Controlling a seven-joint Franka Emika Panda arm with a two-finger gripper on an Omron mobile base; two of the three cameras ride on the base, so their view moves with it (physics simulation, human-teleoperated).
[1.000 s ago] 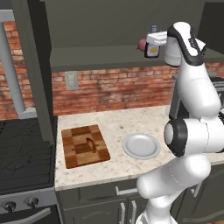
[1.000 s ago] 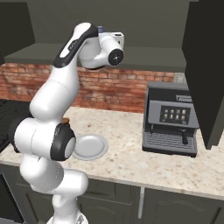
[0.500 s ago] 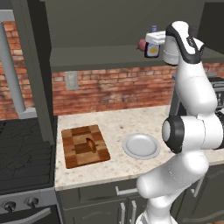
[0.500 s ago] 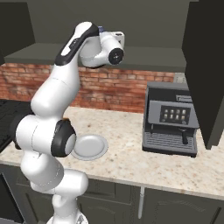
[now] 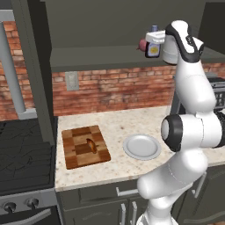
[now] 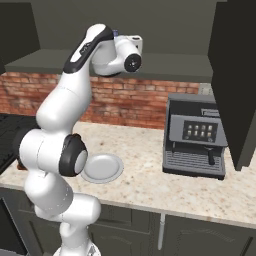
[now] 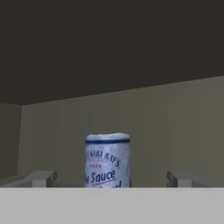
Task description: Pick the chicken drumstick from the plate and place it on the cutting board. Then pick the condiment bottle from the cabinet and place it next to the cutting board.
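- Fingers (image 7: 41,178) stand spread wide, one on each side of the condiment bottle (image 7: 107,160) in the hand view, with clear gaps to the label on both sides; they grasp nothing yet. Spread like that, they can slide past the bottle's body before closing.
- From the left base view, the condiment bottle (image 5: 153,45) stands upright on the open shelf of the cabinet (image 5: 110,56), near its front edge, and the gripper (image 5: 163,44) is level with it, just beside it. The approach is horizontal, probably because the shelf leaves no room to come from above.
- Judged from this, the step in hand is the reach for the bottle; closing and lifting out are not yet done.
- A reddish round thing (image 5: 143,44) sits just behind the bottle on the shelf; a push too deep could knock it.
- Down on the bench (image 5: 127,127), the chicken drumstick (image 5: 91,144) lies on the cutting board (image 5: 85,146), so the first half of the task looks finished.
- Beside the board, the plate (image 5: 141,146) lies bare; the free bench around the board is where the bottle should go.
- Off to the right, a coffee machine (image 6: 194,135) stands well apart from the board.
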